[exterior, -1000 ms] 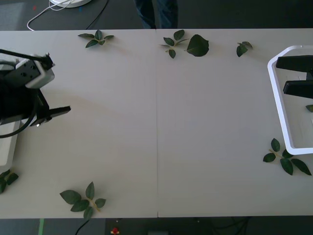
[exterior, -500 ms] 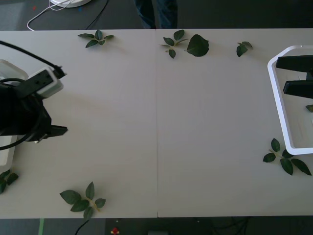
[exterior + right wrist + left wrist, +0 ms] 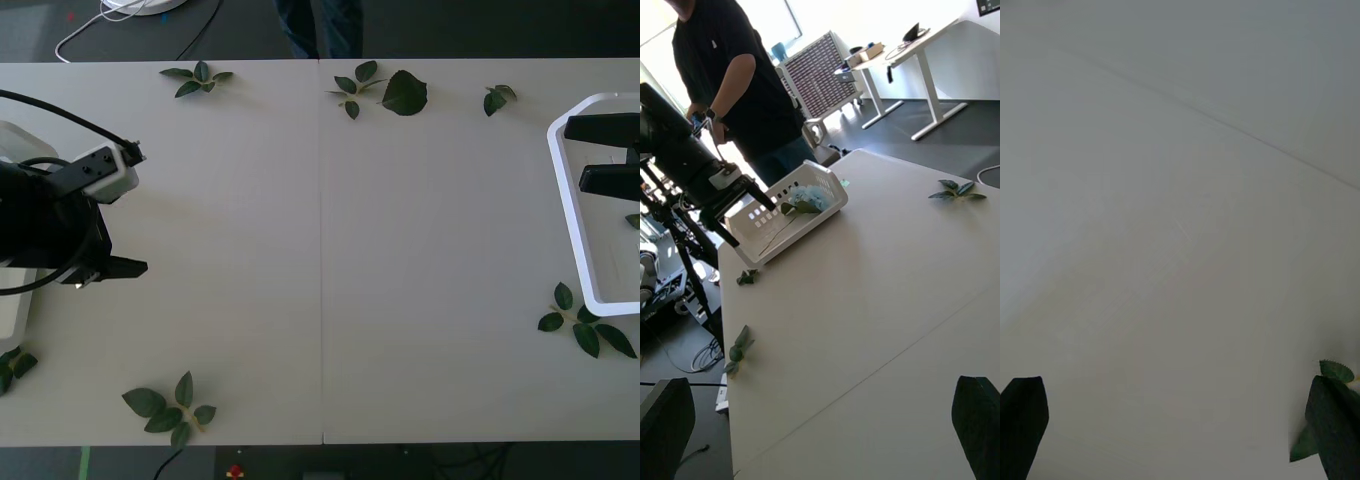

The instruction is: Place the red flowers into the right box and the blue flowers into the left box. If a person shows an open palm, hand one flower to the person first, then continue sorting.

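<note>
The left box (image 3: 782, 217) is a white slotted basket at the table's left end, and blue flowers (image 3: 809, 198) lie inside it. Just its edge (image 3: 14, 318) appears in the front view, beneath my left arm (image 3: 50, 215). My left gripper (image 3: 1180, 435) is open over bare tabletop beside that box and holds nothing. Over the white right box (image 3: 572, 215), my right gripper (image 3: 604, 155) is open and empty, its black fingers (image 3: 600, 128) pointing inward. The red flowers are out of view.
Green leaf sprigs lie around the table: three along the far edge (image 3: 200, 78) (image 3: 385, 90) (image 3: 498, 98), one near the right box (image 3: 585, 325), one at the near left (image 3: 170, 410), one by the left box (image 3: 12, 365). The table's seam (image 3: 321, 260) runs down the middle.
My left arm has swung away from the left box, toward the near edge and slightly right over the table. The right arm has not moved.
</note>
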You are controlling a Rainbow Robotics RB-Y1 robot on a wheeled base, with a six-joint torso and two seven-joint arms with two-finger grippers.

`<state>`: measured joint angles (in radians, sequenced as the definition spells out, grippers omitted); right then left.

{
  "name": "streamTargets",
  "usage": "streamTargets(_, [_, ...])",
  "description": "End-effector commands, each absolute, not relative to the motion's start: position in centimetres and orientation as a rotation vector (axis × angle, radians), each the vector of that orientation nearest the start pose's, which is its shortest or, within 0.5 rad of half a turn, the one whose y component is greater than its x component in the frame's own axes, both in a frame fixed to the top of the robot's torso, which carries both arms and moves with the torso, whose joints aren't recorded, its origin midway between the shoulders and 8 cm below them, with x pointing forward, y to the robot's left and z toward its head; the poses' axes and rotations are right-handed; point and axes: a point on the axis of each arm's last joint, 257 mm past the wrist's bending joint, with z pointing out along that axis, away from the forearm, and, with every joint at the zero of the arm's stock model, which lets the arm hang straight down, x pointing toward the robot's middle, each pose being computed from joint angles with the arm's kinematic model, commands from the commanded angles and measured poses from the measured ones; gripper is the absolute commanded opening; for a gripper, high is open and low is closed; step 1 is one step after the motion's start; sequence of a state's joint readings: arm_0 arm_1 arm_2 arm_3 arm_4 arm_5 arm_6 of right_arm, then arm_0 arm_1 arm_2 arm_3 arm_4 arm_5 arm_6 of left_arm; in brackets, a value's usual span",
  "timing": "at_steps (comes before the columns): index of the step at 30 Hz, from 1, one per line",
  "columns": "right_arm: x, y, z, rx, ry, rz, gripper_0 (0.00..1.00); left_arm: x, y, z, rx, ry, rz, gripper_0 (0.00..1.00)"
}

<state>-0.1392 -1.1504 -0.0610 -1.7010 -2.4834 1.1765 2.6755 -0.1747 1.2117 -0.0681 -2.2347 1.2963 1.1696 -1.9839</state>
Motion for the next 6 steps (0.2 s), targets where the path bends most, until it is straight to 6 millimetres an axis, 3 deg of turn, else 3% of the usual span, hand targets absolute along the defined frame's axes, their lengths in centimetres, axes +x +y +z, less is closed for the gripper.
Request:
streamTargets(1, [38.29, -22.50, -0.78, -1.039, 1.547, 0.961, 1.00, 40.97, 23.11, -12.46, 1.442, 1.916, -0.013, 1.00])
streamTargets(6, [38.29, -22.50, -0.78, -1.039, 1.547, 0.961, 1.00, 41.42, 22.78, -12.53, 1.454, 1.878, -0.021, 1.00])
